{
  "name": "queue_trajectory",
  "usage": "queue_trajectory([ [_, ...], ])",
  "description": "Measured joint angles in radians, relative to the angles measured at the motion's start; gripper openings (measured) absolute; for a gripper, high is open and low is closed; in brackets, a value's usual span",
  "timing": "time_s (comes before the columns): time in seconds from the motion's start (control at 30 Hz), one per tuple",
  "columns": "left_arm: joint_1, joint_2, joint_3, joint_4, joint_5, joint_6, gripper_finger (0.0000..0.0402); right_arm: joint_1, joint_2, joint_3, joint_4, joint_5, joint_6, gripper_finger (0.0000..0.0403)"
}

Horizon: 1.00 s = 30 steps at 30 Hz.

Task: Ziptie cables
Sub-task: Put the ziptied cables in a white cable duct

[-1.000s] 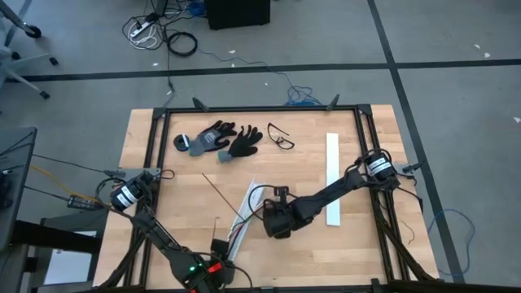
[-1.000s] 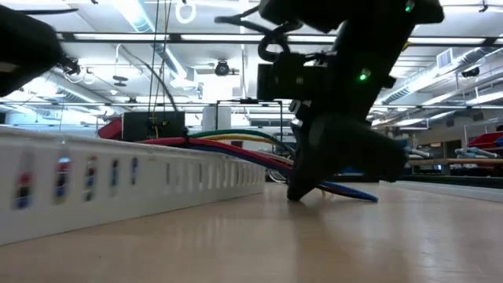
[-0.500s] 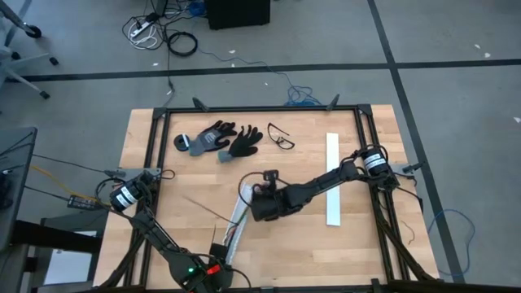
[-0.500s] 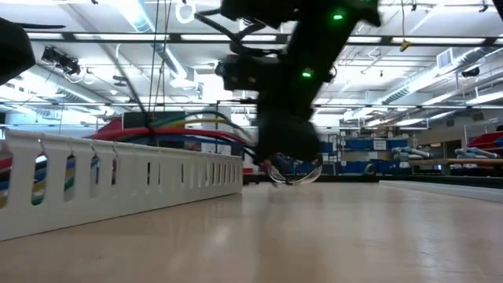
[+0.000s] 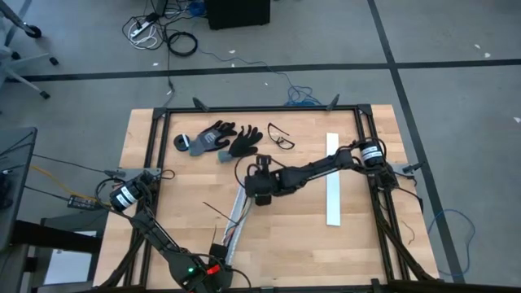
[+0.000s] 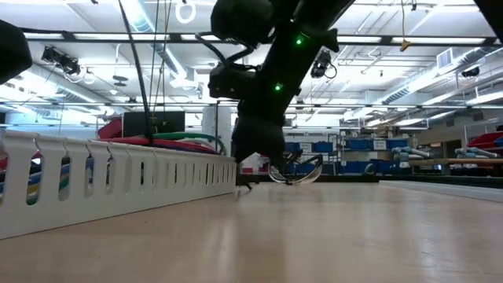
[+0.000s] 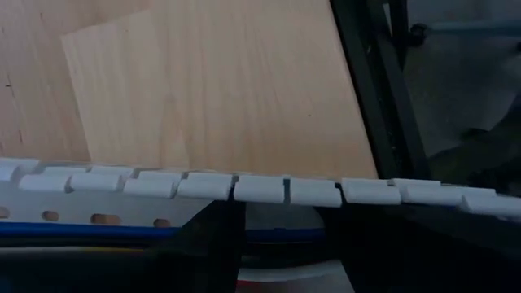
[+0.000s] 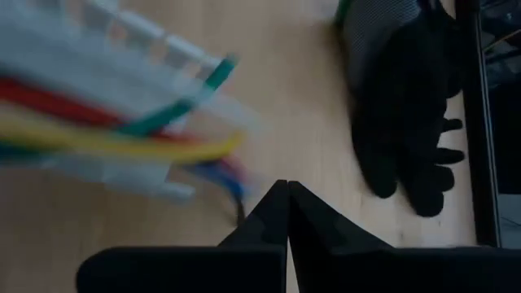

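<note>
High view: wooden table (image 5: 179,236) on grey floor (image 5: 73,49).

The robot has two dark arms made of slim black links with rounded joints. In the high view the right arm (image 5: 313,171) crosses the middle of the frame, and its shoulder joint at the right carries a white round label. The left arm (image 5: 155,236) at the lower left has the same white label, and small green and red lights glow near the bottom edge. Thin black cables run along both arms. In the low view green lights shine on the dark body at the upper centre.
</note>
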Motion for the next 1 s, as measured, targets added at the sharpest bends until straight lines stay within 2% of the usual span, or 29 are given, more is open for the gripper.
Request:
queue_trajectory([
  [0.17,0.000,0.000,0.000,-0.004,-0.003,-0.010,0.0156,-0.030,0.000,0.001,-0.014,-0.116,0.036,0.0000],
  [0.33,0.000,0.000,0.000,-0.005,-0.010,-0.015,0.0156,-0.014,-0.012,0.000,-0.038,-0.034,0.048,0.0000],
  [0.43,0.000,0.000,0.000,-0.005,-0.011,-0.016,0.0156,0.008,-0.076,0.000,-0.059,-0.041,0.077,0.0000],
  [0.57,-0.002,0.000,0.000,-0.006,-0.016,-0.019,0.0156,0.079,-0.163,-0.020,-0.087,-0.203,0.139,0.0000],
  [0.63,-0.002,0.000,0.000,-0.005,-0.019,-0.019,0.0156,0.116,-0.176,-0.044,-0.078,-0.308,0.165,0.0000],
  [0.73,-0.002,0.000,0.000,-0.004,-0.020,-0.018,0.0156,0.147,-0.169,-0.062,-0.063,-0.405,0.198,0.0000],
  [0.8,-0.002,0.000,0.000,-0.003,-0.020,-0.018,0.0156,0.151,-0.145,-0.062,-0.016,-0.443,0.200,0.0000],
  [1.0,-0.002,-0.001,-0.001,-0.003,-0.019,-0.019,0.0156,0.143,-0.116,-0.063,0.064,-0.455,0.174,0.0000],
])
